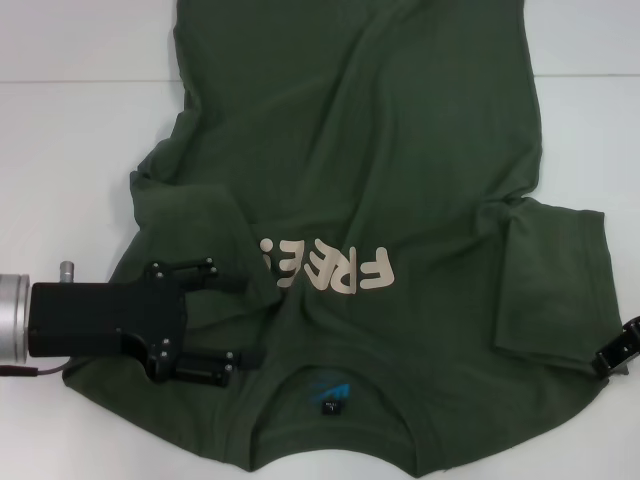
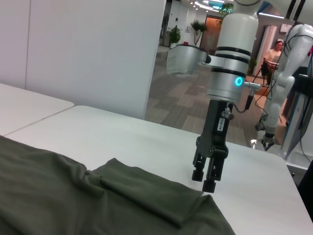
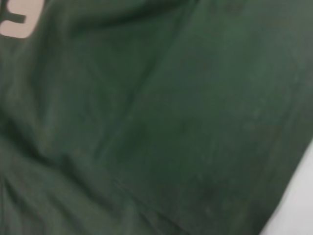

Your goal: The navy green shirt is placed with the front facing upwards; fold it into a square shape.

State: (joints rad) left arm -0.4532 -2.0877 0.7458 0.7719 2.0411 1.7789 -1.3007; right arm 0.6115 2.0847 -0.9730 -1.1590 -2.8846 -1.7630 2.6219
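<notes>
One garment: the navy green shirt (image 1: 400, 170) lies spread on the white desk (image 1: 70, 130), front up, collar toward the robot and hem toward the far edge.
Lettering: cream "FREE!" (image 1: 325, 265) reads upside down from the head view, its "!" end partly hidden under a fold.
Neck label: blue-black label (image 1: 330, 395) sits inside the collar, just below the lettering in the head view.
Left sleeve: folded inward over the chest, its edge lying beside the lettering.
Right sleeve: sleeve (image 1: 555, 285) lies folded inward over the shirt, near the desk's right edge.
Left gripper: left gripper (image 1: 235, 318) is low over the shirt's left shoulder area, fingers (image 1: 205, 370) spread well apart; they seem to hold no cloth, though contact below them is hard to judge.
Right gripper: right gripper (image 2: 209, 178) stands upright at the outer edge of the right sleeve; its fingers are open with tips just above or at the fabric, and I cannot tell whether any cloth is pinched.
Right wrist view: filled with green cloth and one corner of lettering.
</notes>
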